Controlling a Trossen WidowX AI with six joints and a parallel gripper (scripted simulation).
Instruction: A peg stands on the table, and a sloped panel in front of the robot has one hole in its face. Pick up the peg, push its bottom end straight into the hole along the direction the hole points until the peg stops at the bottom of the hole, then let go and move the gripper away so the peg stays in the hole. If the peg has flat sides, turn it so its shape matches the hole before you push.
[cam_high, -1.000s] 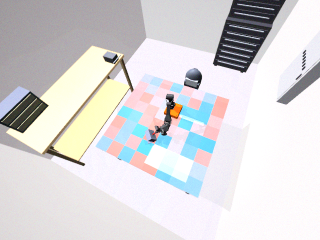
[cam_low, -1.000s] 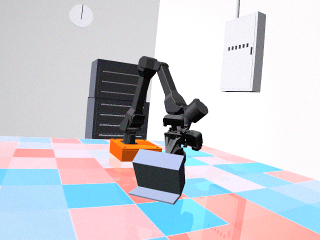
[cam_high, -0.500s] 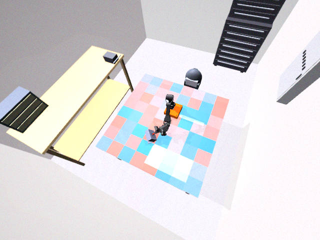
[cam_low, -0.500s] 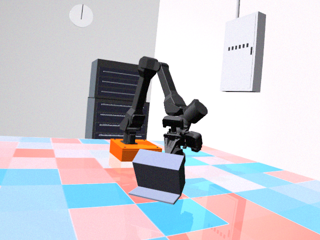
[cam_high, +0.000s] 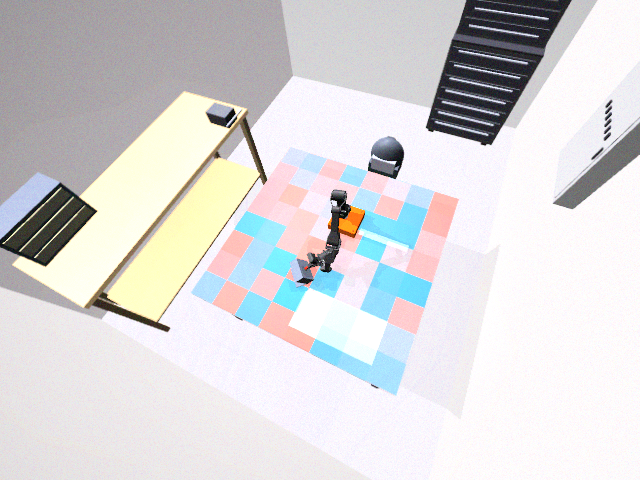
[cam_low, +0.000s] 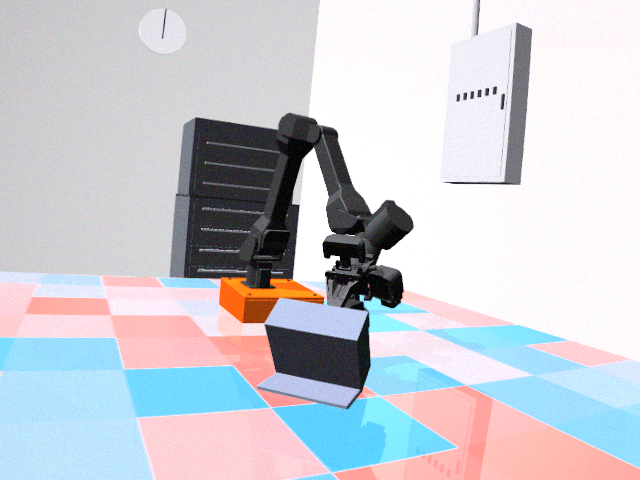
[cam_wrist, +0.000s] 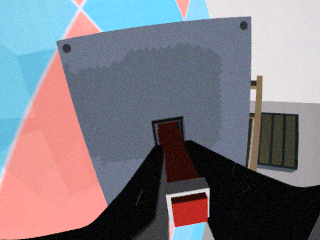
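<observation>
Long yellow workbench (cam_high: 139, 196) with a lower shelf, small dark box (cam_high: 223, 114) at its far right corner. Black drawer cabinet (cam_low: 227, 201), wall clock (cam_low: 162, 31), grey electrical box (cam_low: 483, 105) (wall-mounted), orange base plate (cam_low: 258, 302).
</observation>
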